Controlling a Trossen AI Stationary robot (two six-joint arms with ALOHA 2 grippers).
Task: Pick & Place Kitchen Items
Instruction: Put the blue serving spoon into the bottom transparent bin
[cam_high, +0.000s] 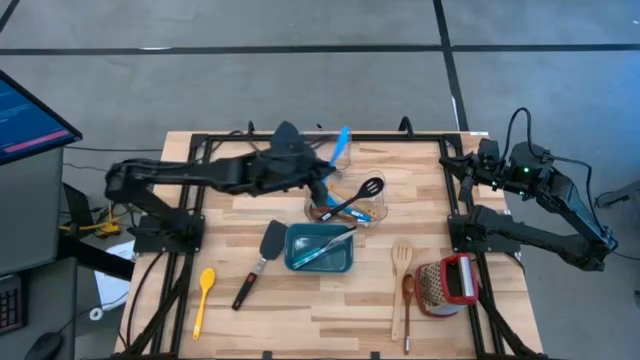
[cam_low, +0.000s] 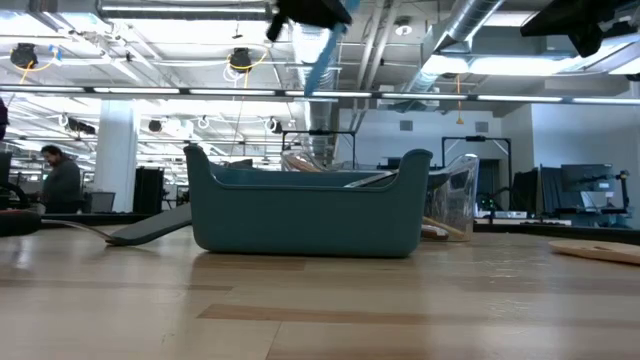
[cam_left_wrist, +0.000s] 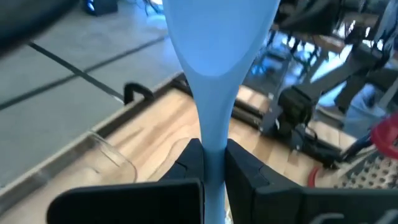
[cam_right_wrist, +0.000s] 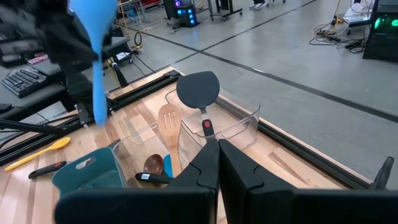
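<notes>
Spanning a black frame, wooden table (cam_high: 300, 310), grey concrete floor; left jaws clamped on blue spoon (cam_left_wrist: 214, 74), right jaws together

No legible text, label, brand, number or sign is found; the monitor (cam_high: 30, 115) shows only unreadable lines.

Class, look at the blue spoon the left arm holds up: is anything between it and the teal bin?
Yes, the clear container with utensils: the left gripper holds the blue spoon in open air above the table, the teal bin nearby below.
</notes>
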